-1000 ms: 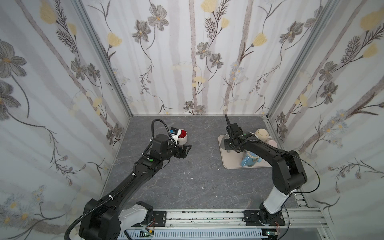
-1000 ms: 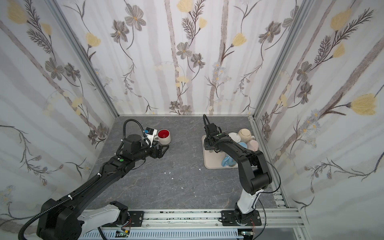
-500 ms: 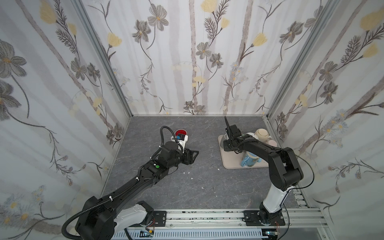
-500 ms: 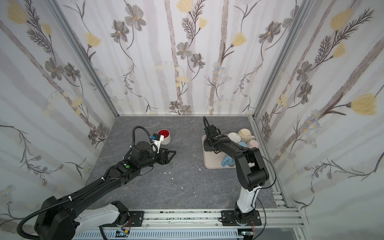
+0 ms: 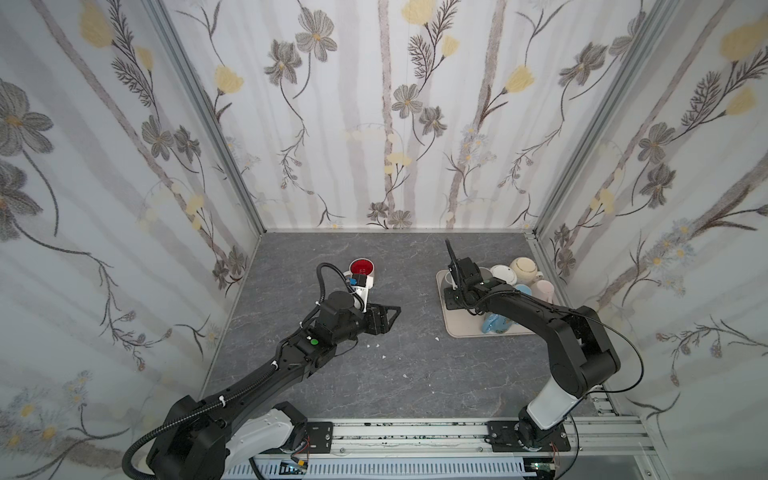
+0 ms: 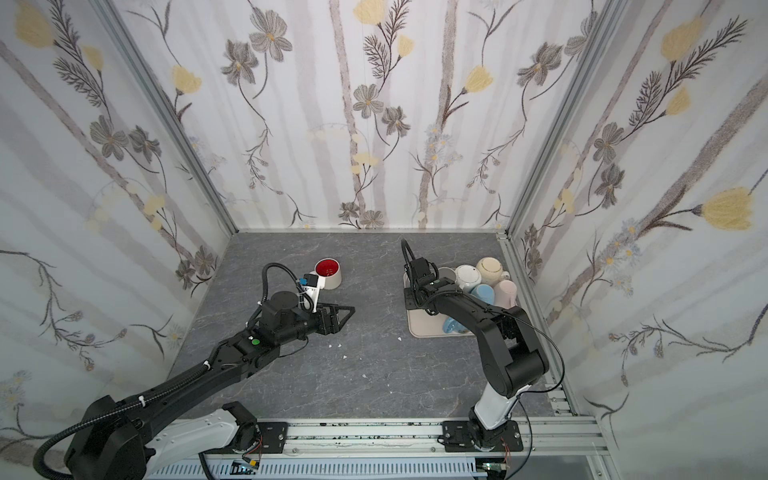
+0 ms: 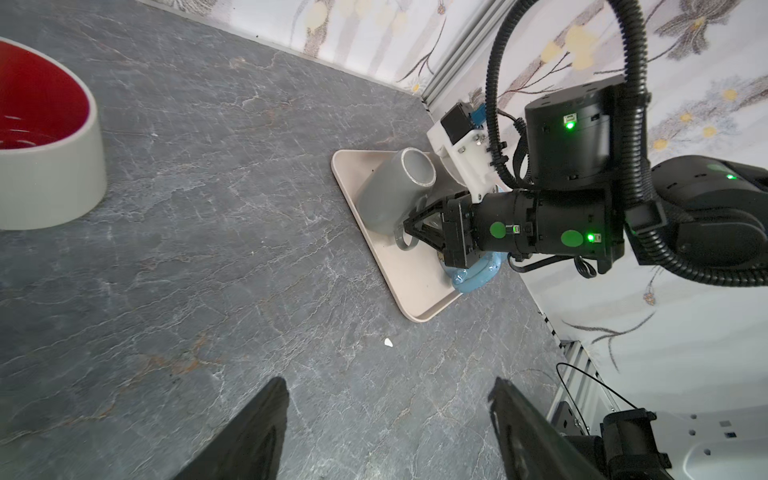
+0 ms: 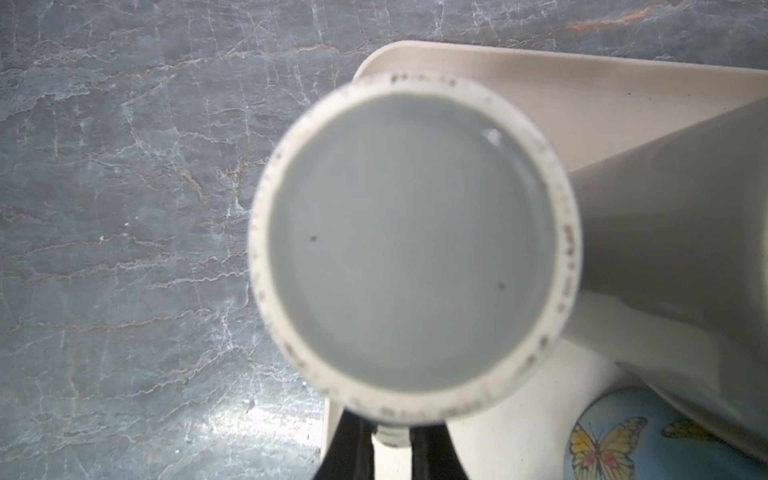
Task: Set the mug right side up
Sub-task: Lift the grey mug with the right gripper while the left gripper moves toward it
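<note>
Right fingers (image 8: 348,451) pinch the handle (image 8: 390,434) of the tilted grey mug (image 7: 386,193); left fingers (image 7: 253,436) stand wide apart, empty.

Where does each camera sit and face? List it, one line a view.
Both top views: high up, facing down on the table; left arm, right arm.
Left wrist: on that arm, facing the right gripper; open left gripper.
Right wrist: close over the grey mug; own gripper fingers.
Shared by wrist views: grey mug, tray.
</note>
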You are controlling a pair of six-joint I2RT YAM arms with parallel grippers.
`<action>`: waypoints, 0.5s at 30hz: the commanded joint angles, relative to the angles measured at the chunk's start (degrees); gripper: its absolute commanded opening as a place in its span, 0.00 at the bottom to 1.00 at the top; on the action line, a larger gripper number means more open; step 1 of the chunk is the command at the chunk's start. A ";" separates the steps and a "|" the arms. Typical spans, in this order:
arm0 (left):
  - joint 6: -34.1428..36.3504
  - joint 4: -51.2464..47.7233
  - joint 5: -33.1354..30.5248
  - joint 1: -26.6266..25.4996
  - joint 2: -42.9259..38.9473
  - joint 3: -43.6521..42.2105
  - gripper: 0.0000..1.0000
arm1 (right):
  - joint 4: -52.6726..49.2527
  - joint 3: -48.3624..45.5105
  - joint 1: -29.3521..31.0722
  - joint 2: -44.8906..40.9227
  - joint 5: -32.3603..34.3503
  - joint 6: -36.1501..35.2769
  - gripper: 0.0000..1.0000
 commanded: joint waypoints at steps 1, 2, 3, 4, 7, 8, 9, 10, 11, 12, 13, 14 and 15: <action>-1.74 13.03 2.81 0.01 2.83 -1.46 0.75 | 8.64 -2.72 0.03 -2.76 -4.51 -0.13 0.00; -1.84 15.35 2.88 0.01 3.87 -2.09 0.74 | 10.23 -3.78 0.04 -3.70 -5.61 0.32 0.00; -1.92 17.79 2.79 0.01 4.71 -2.99 0.74 | 11.51 -4.80 0.04 -4.15 -6.31 0.71 0.00; -2.14 21.03 2.66 -0.01 5.73 -4.04 0.73 | 12.73 -5.83 -0.08 -5.80 -7.00 1.08 0.00; -3.29 28.96 2.07 0.01 8.63 -6.09 0.71 | 14.62 -7.73 -0.37 -7.90 -8.23 1.99 0.00; -3.57 30.53 2.55 0.00 9.79 -6.22 0.71 | 15.19 -8.21 -0.46 -8.45 -8.52 2.39 0.00; -3.59 31.77 3.27 -0.04 10.88 -6.22 0.70 | 15.98 -8.82 -0.70 -9.20 -8.64 2.91 0.00; -3.34 32.76 3.84 -0.01 11.88 -6.02 0.70 | 16.95 -9.48 -0.91 -9.90 -8.72 3.29 0.00; -3.21 33.30 4.10 0.01 12.84 -5.81 0.70 | 18.30 -10.42 -1.08 -10.77 -8.82 3.59 0.00; -3.05 33.60 4.02 0.00 13.75 -5.48 0.69 | 19.40 -11.25 -1.20 -11.56 -8.65 3.86 0.00; -2.93 33.61 3.73 -0.01 14.77 -4.99 0.69 | 21.08 -12.52 -1.37 -12.65 -8.64 4.31 0.00; -2.97 33.38 3.61 -0.01 15.72 -4.47 0.69 | 22.13 -13.27 -1.49 -13.32 -8.58 4.63 0.00; -2.96 33.34 3.47 0.00 16.77 -3.93 0.69 | 23.35 -14.15 -1.68 -14.17 -8.51 5.19 0.00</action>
